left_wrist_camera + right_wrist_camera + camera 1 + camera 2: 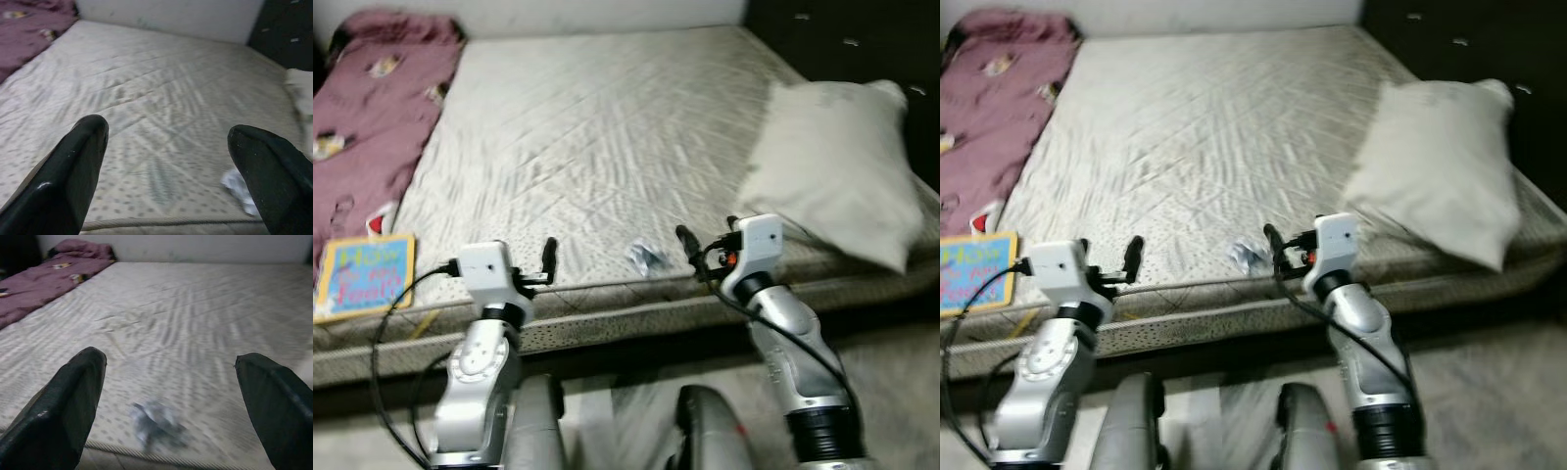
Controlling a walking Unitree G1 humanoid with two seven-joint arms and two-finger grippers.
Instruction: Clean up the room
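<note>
One crumpled wrapper (648,258) lies near the front edge of the mattress (607,137), between my two grippers. My right gripper (171,396) hovers just before it, fingers spread wide and holding nothing. My left gripper (166,171) hangs over the same edge further left, equally wide and empty. One pillow (837,166) rests on the right side, one purple blanket (372,117) on the left, one book (364,274) at the blanket's near end.

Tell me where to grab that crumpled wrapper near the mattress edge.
Pinch the wrapper across its raised crumpled middle, coming from above. It lies low on the mattress, so a sideways approach would likely slide it. The right gripper is nearest, fingers open.
</note>
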